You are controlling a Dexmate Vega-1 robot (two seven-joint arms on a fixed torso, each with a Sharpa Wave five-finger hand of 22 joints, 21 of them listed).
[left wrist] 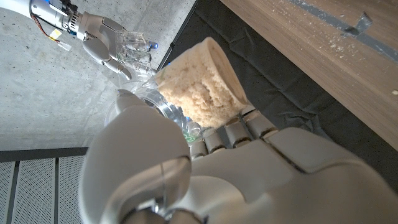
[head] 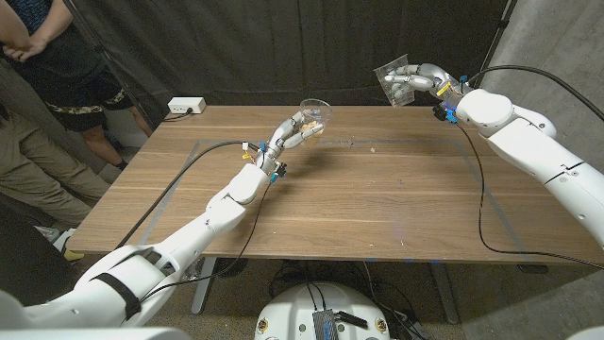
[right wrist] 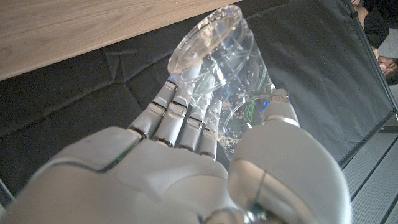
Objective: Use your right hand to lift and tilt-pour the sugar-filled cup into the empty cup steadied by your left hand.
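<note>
Dark curtains back the wooden table [head: 377,208]. Left hand [head: 291,133] grips a clear cup [head: 314,110] above the far table centre; the left wrist view shows it holding sugar [left wrist: 199,87]. Right hand [head: 422,79] grips a second clear cup [head: 394,83], tilted and nearly emptied, raised past the far right edge, well apart, presumably clearing the receiver after pouring.

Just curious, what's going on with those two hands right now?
Left hand grips clear plastic cup of brownish sugar, lifted. Right hand holds near-empty clear plastic cup, raised. Nothing between them.
</note>
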